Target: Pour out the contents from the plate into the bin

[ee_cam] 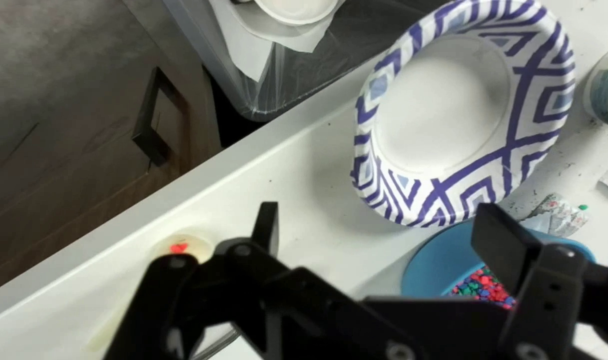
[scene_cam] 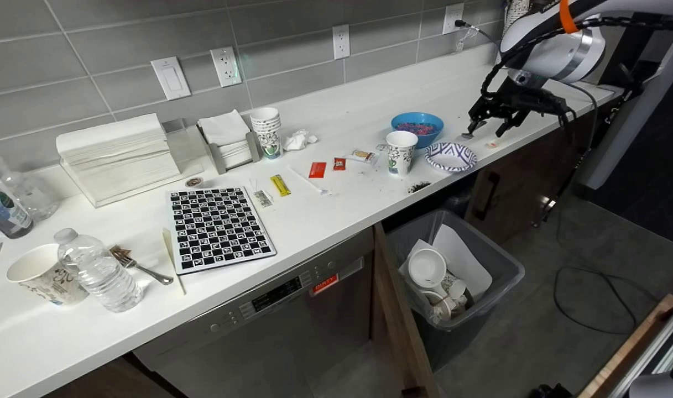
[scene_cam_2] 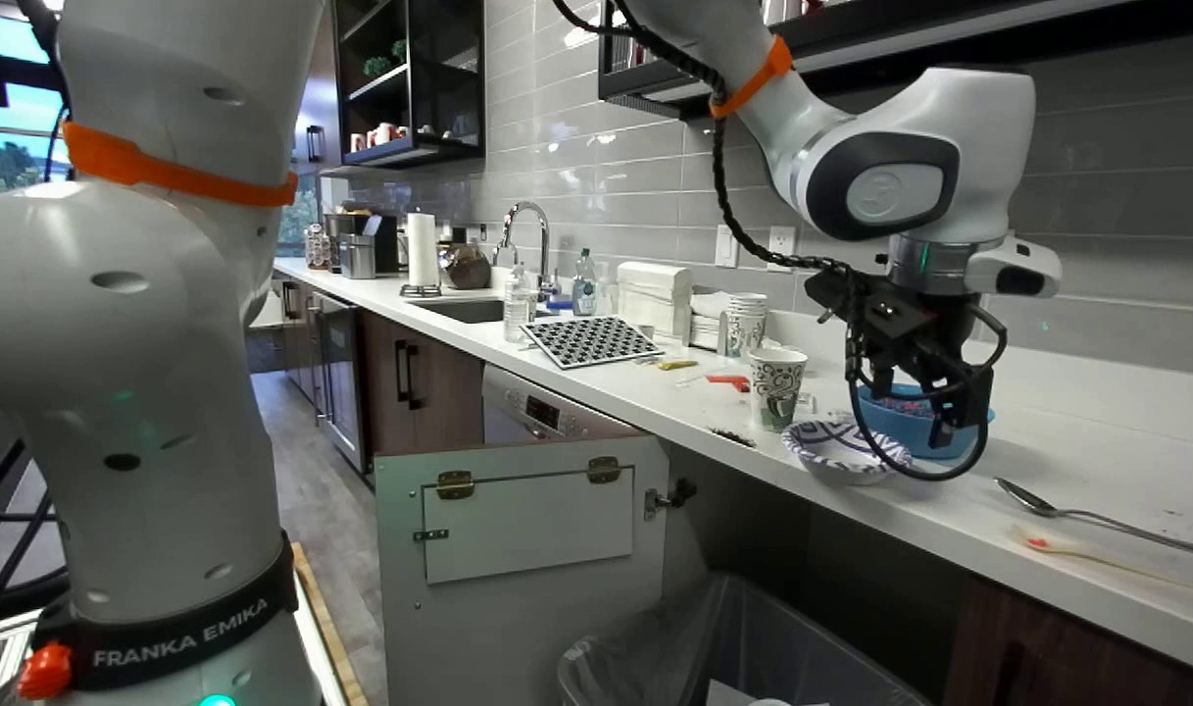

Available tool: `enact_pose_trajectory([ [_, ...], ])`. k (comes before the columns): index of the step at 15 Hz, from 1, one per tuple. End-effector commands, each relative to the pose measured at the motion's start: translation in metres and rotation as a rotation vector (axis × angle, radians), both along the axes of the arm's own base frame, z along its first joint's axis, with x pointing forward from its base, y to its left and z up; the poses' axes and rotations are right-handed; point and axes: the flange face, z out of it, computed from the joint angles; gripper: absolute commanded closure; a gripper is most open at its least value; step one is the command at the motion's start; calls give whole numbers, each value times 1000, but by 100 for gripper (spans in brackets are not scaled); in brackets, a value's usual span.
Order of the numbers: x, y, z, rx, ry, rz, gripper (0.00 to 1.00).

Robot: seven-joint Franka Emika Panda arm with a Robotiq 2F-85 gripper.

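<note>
The plate (scene_cam: 450, 158), small, round and white with a blue-purple pattern, rests on the counter near its front edge. It also shows in an exterior view (scene_cam_2: 846, 453) and in the wrist view (ee_cam: 438, 110); its white inside looks bare. My gripper (scene_cam: 483, 134) is open and empty above the counter, beside the plate and apart from it. In the wrist view, the fingers (ee_cam: 377, 215) are spread, with the plate ahead of them. The bin (scene_cam: 469, 331), dark grey with a clear liner, stands on the floor below the plate; cups and paper lie inside.
A blue bowl (scene_cam: 424, 119) of coloured bits stands behind the plate, under my right finger in the wrist view. A paper cup (scene_cam: 401, 152) stands beside both. Two spoons, one metal (scene_cam_2: 1047, 505), lie on the counter. An open cabinet door (scene_cam_2: 527, 588) stands beside the bin.
</note>
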Motion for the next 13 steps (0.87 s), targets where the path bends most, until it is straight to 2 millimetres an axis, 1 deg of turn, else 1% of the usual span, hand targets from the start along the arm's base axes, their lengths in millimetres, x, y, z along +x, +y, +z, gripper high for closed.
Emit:
enact_pose_trajectory([
  [1,-18,24,30,-144,81,46,0],
  [2,-20,31,40,-182,104,80,0],
  [6,-29,75,73,-248,159,270,0],
  [9,-36,103,90,-264,163,365,0],
  [10,-21,90,85,-247,146,307,0],
  [11,-24,98,90,-251,141,327,0],
  [13,-27,105,94,-254,136,342,0],
])
